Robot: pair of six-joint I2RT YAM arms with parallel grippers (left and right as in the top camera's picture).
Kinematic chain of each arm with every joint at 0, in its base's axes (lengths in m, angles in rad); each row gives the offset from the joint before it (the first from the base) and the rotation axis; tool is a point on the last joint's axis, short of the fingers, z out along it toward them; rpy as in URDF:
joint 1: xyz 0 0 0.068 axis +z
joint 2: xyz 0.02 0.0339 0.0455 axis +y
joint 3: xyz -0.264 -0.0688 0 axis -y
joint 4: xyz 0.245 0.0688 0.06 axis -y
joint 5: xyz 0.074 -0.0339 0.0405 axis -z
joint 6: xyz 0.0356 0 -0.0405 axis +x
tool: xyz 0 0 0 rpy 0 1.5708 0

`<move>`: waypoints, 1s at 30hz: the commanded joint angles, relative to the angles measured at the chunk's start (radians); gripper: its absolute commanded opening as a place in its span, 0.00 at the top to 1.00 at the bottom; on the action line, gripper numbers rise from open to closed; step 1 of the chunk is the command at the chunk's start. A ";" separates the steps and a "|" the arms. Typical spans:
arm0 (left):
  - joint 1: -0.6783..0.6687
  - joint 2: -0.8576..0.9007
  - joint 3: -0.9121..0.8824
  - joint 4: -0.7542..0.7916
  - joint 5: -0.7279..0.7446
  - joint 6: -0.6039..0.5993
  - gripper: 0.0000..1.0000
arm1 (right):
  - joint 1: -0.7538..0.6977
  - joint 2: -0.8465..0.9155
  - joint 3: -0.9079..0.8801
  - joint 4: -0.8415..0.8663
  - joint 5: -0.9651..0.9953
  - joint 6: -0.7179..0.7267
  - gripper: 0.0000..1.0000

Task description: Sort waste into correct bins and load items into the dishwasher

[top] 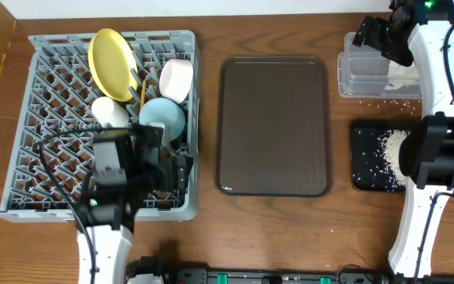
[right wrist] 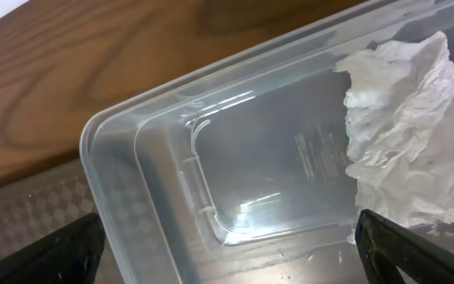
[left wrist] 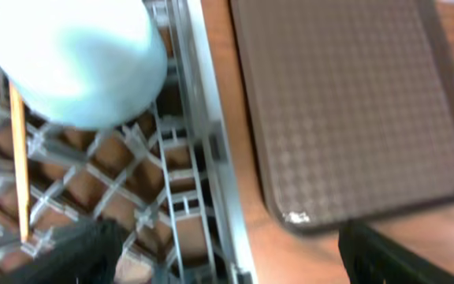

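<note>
Rack (top: 30,118) on tabletop (top: 211,237) carries yellow plate (top: 113,55), white bowl (top: 176,79), blue bowl (top: 162,117), cup (top: 110,112) and chopsticks (top: 142,87); left gripper (left wrist: 227,256) is spread, empty, above its right edge; right gripper (right wrist: 231,256), spread and empty, hangs over clear tub (right wrist: 132,158) holding crumpled napkin (right wrist: 404,150); rice scraps (top: 391,150) lie on black tray (top: 365,170).

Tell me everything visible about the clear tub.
The clear tub is a low rectangular box of see-through plastic with rounded corners, a thick rim and a stepped wall; faint print shows on its floor. It stands upright and open on the wooden table, at the far right, beyond the black tray and apart from it. A crumpled white napkin lies inside toward its right end, with a few pale specks on the floor. The right arm hides part of the tub from overhead.
</note>
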 commanded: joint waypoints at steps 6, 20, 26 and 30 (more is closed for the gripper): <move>-0.004 -0.209 -0.346 0.357 -0.005 0.064 0.11 | 0.009 -0.012 0.017 0.002 0.001 0.016 0.01; -0.004 -0.602 -0.666 0.677 -0.005 0.064 0.10 | 0.009 -0.012 0.017 0.002 0.001 0.015 0.01; -0.004 -0.725 -0.698 0.677 -0.023 0.064 0.10 | 0.009 -0.012 0.017 0.002 0.001 0.016 0.01; -0.004 -0.782 -0.718 0.677 -0.052 0.064 0.10 | 0.009 -0.012 0.016 0.002 0.001 0.015 0.01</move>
